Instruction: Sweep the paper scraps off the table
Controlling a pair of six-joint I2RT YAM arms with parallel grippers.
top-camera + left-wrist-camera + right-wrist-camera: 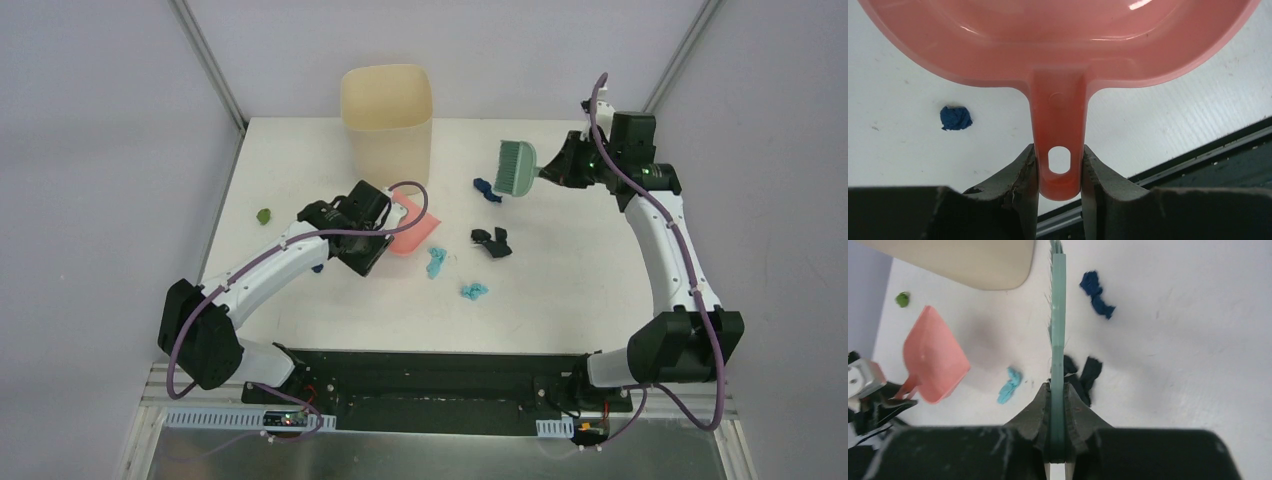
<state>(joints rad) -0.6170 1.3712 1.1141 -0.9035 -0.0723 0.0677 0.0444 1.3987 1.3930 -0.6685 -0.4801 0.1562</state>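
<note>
Left end effector (1059, 157) clamped, right (1057, 392) likewise

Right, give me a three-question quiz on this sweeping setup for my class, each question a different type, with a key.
1. True or false: the left gripper is shut on the handle of the pink dustpan.
2. Seen from above, which colour of scrap lies nearest the left edge of the table? A green, B black, C light blue.
3. Fill in: the right gripper is clamped on the ____.
Key: 1 true. 2 A, the green scrap. 3 teal brush.
</note>
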